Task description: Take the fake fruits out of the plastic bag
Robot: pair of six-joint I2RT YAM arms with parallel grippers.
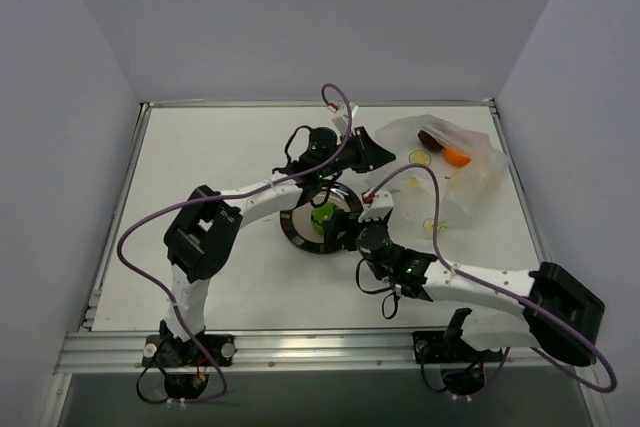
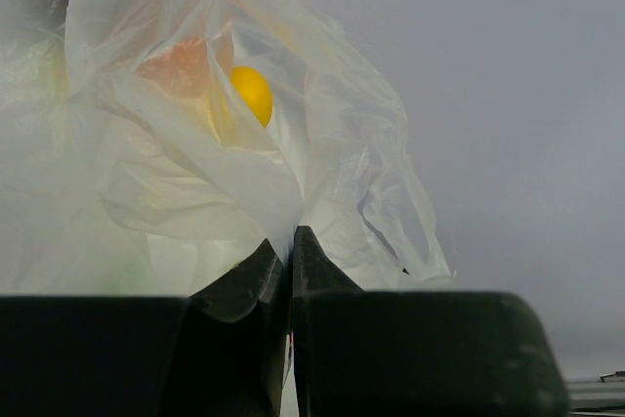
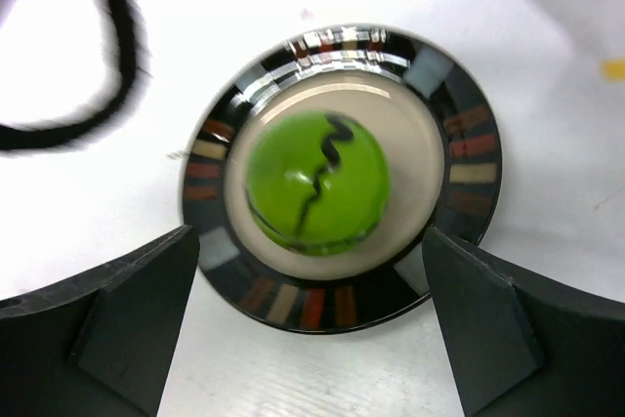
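The green ball with dark marks (image 3: 315,183) lies in the middle of the round metal plate (image 3: 332,302), also seen in the top view (image 1: 322,215). My right gripper (image 3: 311,305) is open just above the plate's near rim, empty. The translucent plastic bag (image 1: 462,172) lies at the back right with an orange fruit (image 1: 456,157) and a dark piece (image 1: 433,137) inside. My left gripper (image 2: 290,241) is shut on a fold of the bag (image 2: 244,173). Through the plastic a yellow fruit (image 2: 253,93) and an orange one (image 2: 181,67) show.
The plate (image 1: 296,230) sits mid-table between both arms. A purple cable (image 1: 340,107) loops over the left arm. A black cable (image 3: 107,56) lies blurred left of the plate. Grey walls enclose the white table (image 1: 220,157).
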